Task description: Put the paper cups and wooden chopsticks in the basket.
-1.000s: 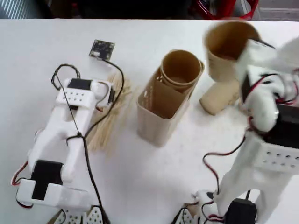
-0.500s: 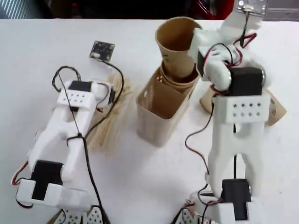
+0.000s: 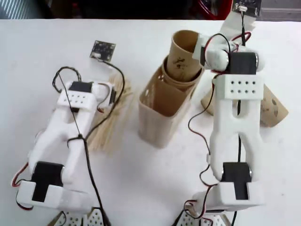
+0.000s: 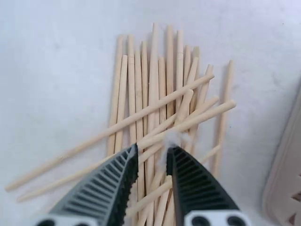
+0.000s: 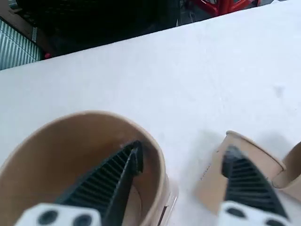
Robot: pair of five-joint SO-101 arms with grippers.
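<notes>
Wore white plastic shells on left arm (image 3: 70,127) and right arm (image 3: 235,129) alike, with black motor blocks (image 3: 47,175) boxed in at the joints. Showed neat grids of small round holes on the flat housing plates (image 3: 239,87). Trailed a thin black cable (image 3: 84,155) down the left arm's links, and red-and-black wire pairs (image 3: 200,141) beside the right arm. Ended in dark grey, ribbed, wedge-shaped fingers (image 4: 106,188) on left gripper (image 4: 151,157) and right gripper (image 5: 182,160), seated in white bases with dark screw holes.
</notes>
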